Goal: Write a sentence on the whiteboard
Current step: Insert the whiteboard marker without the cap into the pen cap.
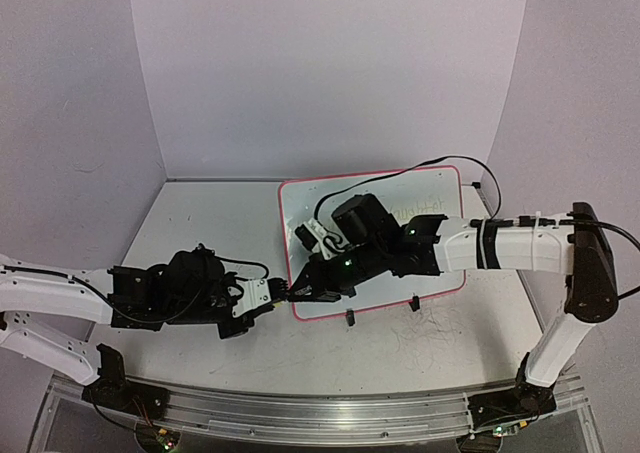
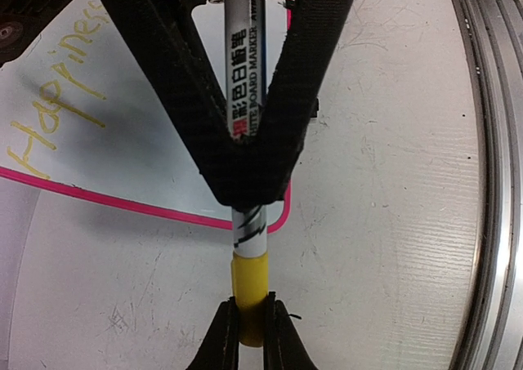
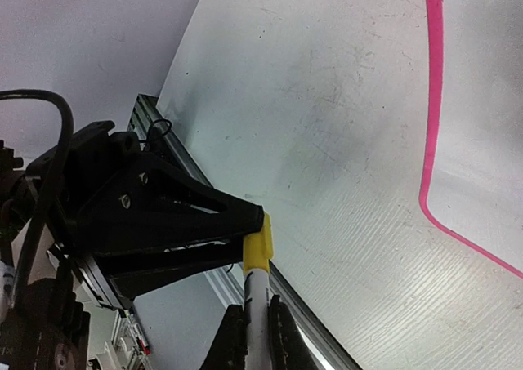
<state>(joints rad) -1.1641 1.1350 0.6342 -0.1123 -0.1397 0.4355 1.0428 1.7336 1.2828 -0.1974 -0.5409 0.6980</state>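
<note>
The whiteboard [image 1: 440, 188], white with a pink rim, lies at the table's middle right. The start of the sentence, yellow "Happiness" [image 2: 65, 84], shows on it in the left wrist view; my right arm hides most of the line in the top view. A white marker [image 2: 243, 68] with a yellow cap [image 2: 250, 280] is held between both grippers just off the board's near-left corner. My left gripper [image 2: 252, 309] is shut on the cap. My right gripper [image 3: 257, 313] is shut on the marker's white barrel [image 3: 257, 292]. The cap [image 3: 258, 249] sits on the marker's end. In the top view the two grippers [image 1: 275, 293] [image 1: 300, 288] meet tip to tip.
A black cable [image 1: 440, 163] loops over the board's far edge. Two black clip feet [image 1: 351, 318] [image 1: 414, 303] sit at the board's near edge. Grey scratch marks [image 1: 430, 333] cover the table beside them. An aluminium rail [image 1: 330, 418] runs along the near edge.
</note>
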